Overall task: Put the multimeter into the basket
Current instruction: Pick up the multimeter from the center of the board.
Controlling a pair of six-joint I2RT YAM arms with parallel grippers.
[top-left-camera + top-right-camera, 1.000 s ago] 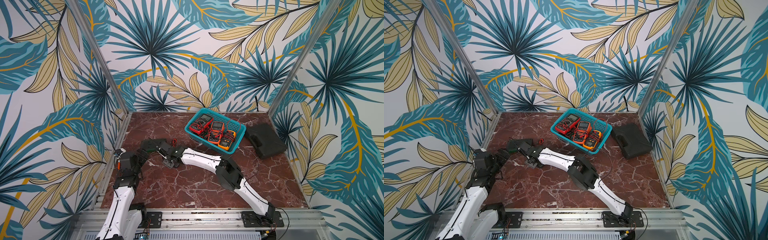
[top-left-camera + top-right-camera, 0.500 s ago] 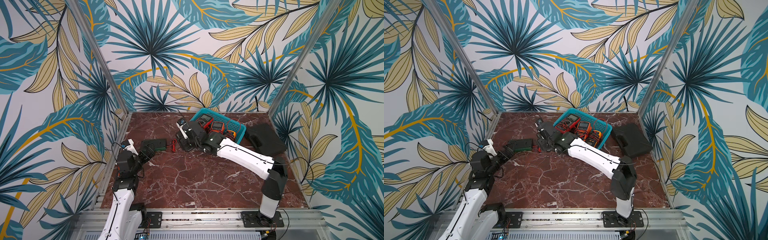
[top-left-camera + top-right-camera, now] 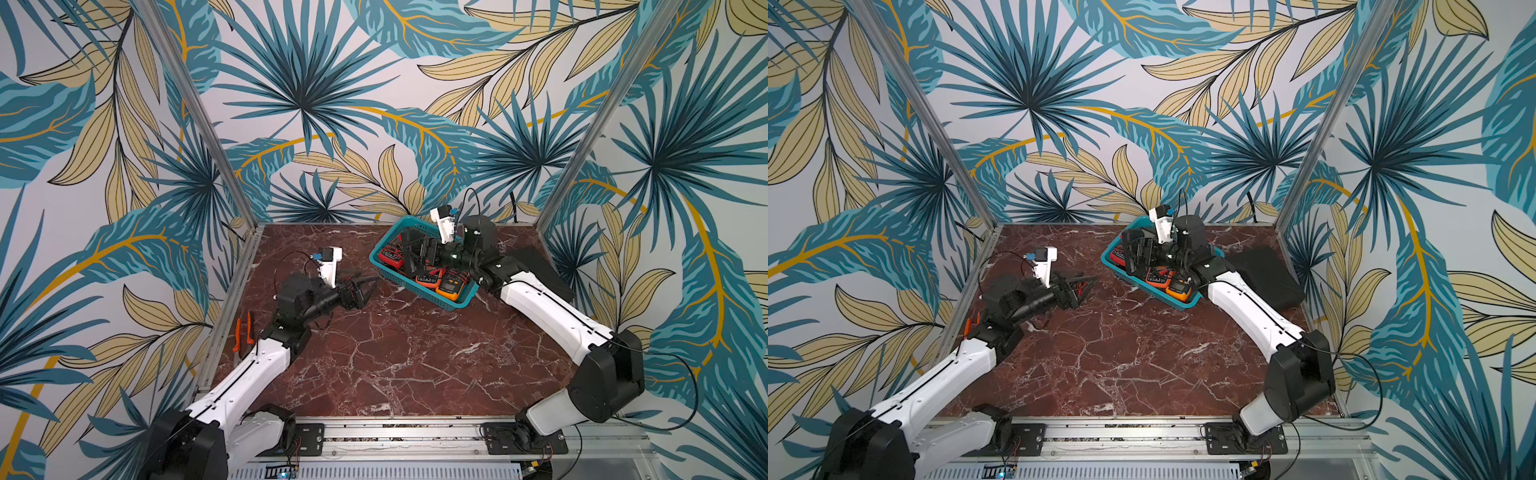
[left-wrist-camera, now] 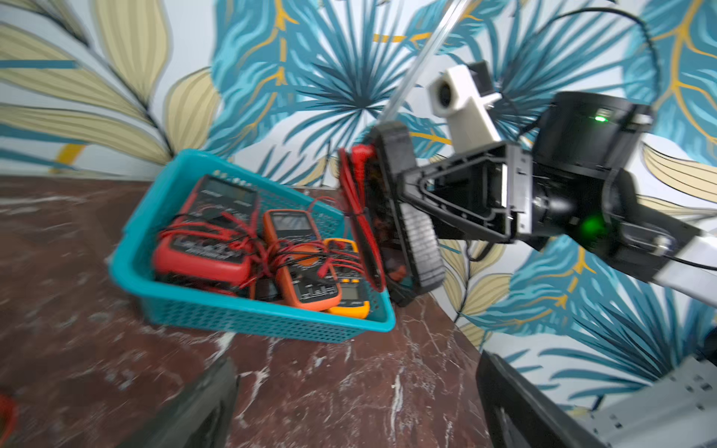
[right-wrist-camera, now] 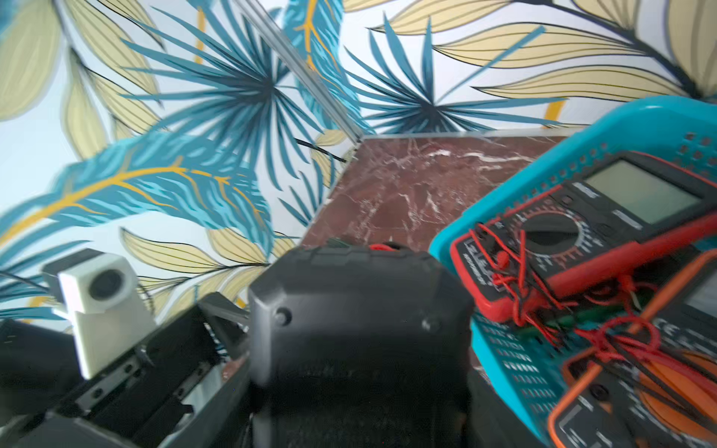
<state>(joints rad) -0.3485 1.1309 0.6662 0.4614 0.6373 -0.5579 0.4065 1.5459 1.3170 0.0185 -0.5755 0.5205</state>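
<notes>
The right pincer pinched the multimeter on edge, its long axis nearly upright, directly over the basket by the far edge of the worktop, while the left pincer hung spread and empty, just short of the basket's left end.

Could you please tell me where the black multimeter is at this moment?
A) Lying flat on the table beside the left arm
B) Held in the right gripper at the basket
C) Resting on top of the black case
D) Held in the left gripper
B: the right gripper is clamped on the black multimeter, holding it on edge at one end of the basket, while the left gripper is open and empty.
</notes>
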